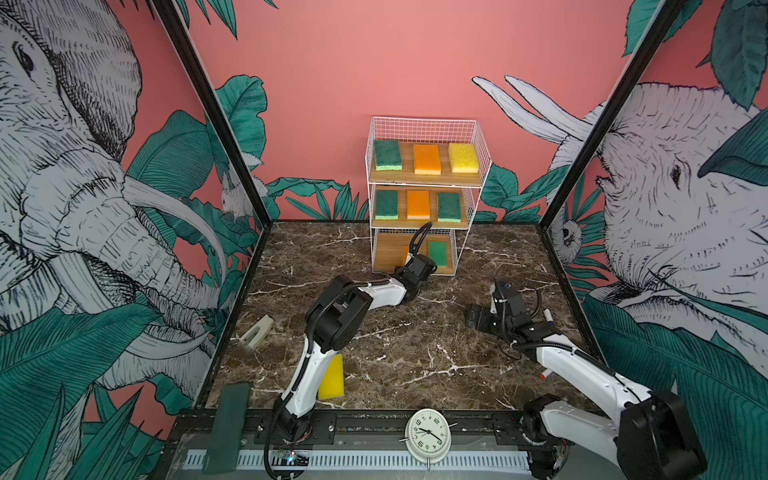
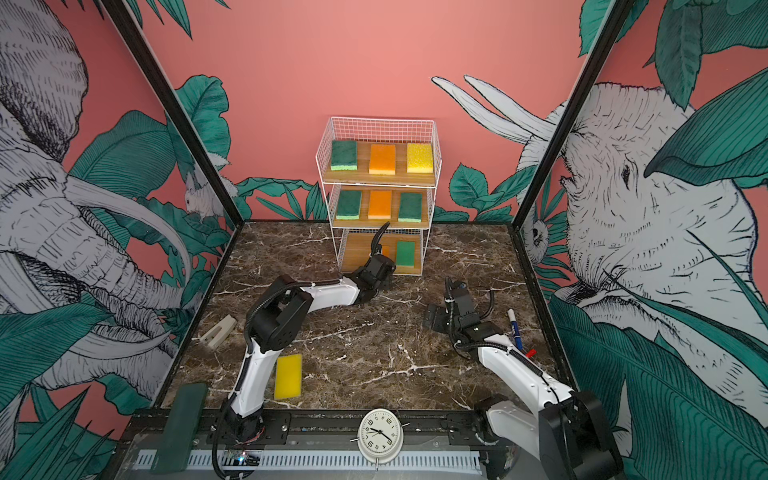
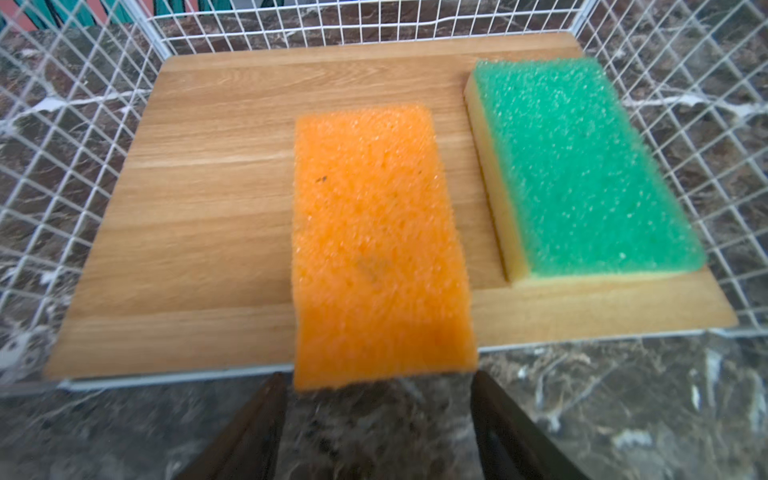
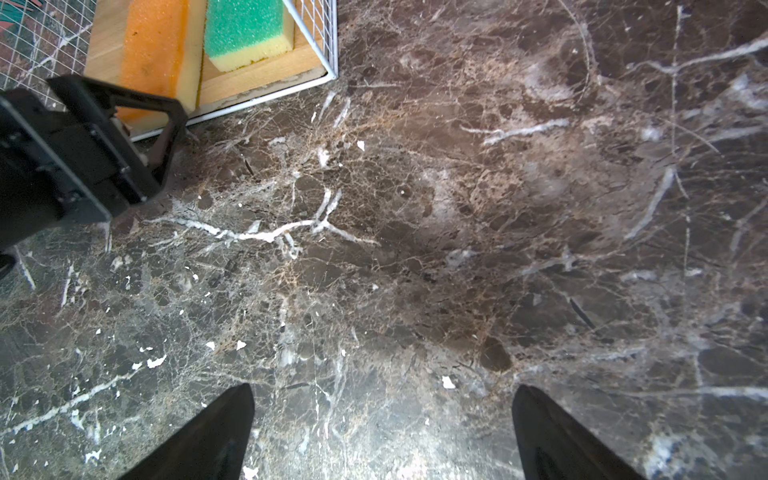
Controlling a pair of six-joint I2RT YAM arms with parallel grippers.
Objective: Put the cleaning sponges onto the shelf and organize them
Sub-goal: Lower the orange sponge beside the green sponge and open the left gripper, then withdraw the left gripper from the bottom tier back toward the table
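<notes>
The left fingers (image 3: 262, 424) are standing spread, flanking the near end of an orange sponge (image 3: 380, 249) lying flat on the shelf's (image 1: 424, 124) bottom board (image 3: 208, 208), overhanging its front edge. A green sponge (image 3: 582, 166) is sitting just beside it; bare wood is showing opposite. The right fingers (image 4: 208, 436) are hanging spread over open worktop (image 4: 457, 208).
</notes>
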